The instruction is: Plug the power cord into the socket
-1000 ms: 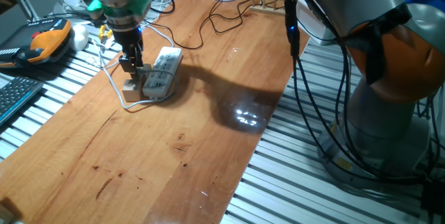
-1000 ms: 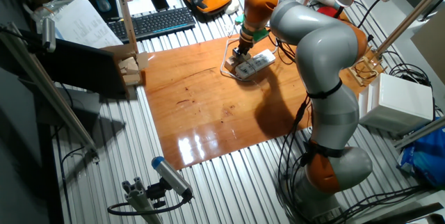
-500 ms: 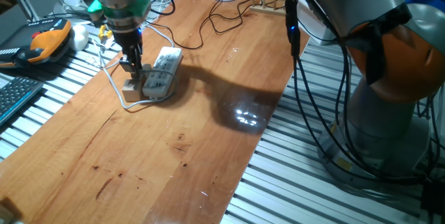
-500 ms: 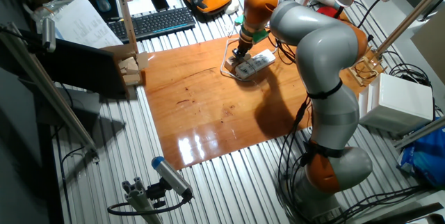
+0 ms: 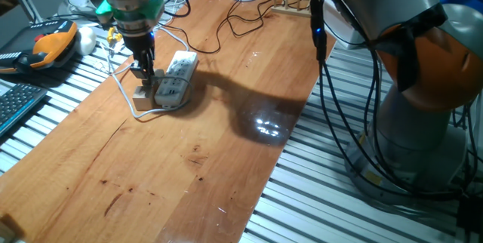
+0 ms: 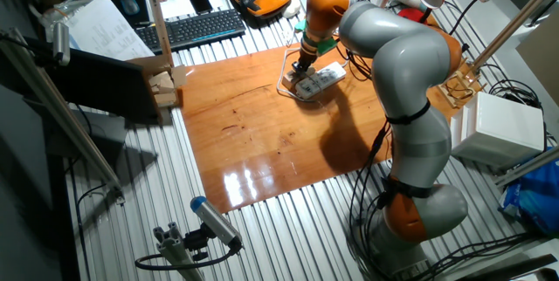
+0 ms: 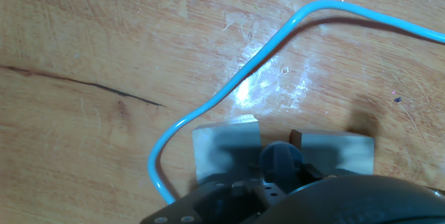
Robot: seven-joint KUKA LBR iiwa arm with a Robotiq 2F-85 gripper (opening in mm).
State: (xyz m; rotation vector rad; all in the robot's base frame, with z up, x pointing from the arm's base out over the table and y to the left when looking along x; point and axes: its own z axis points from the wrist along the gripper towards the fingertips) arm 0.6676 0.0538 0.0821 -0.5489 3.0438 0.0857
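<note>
Gripper (image 5: 142,72) pointing straight down over the 7 o'clock end of the socket (image 5: 176,79), fingertips just above a small tan block (image 5: 142,92) next to the strip; jaws look close together around something dark, cannot tell if that is the plug or how tight. Socket lies on the wooden table (image 5: 189,160) at about 10 o'clock of the board, long axis running 1 to 7 o'clock. White cable (image 5: 124,92) loops off the strip's near end toward 9 o'clock. Another cable (image 5: 226,24) is a thin black line winding over the table from 12 o'clock down toward the strip; its end is hidden by the arm.

Other fixed view: gripper (image 6: 301,70) down at the socket (image 6: 320,79), which sits at 1 o'clock of the table (image 6: 253,141). Grey and orange arm (image 6: 402,71) arches over from 3 o'clock. Keyboard (image 6: 201,28) off the board at 11 o'clock. Jaw gap too small to read here.

Hand view: gripper (image 7: 278,161) at 6 o'clock, dark and blurred, two pale flat faces either side of a round dark part; grip state unclear. White cable (image 7: 236,78) curves from 7 o'clock up to 2 o'clock across bare wood (image 7: 83,43)
</note>
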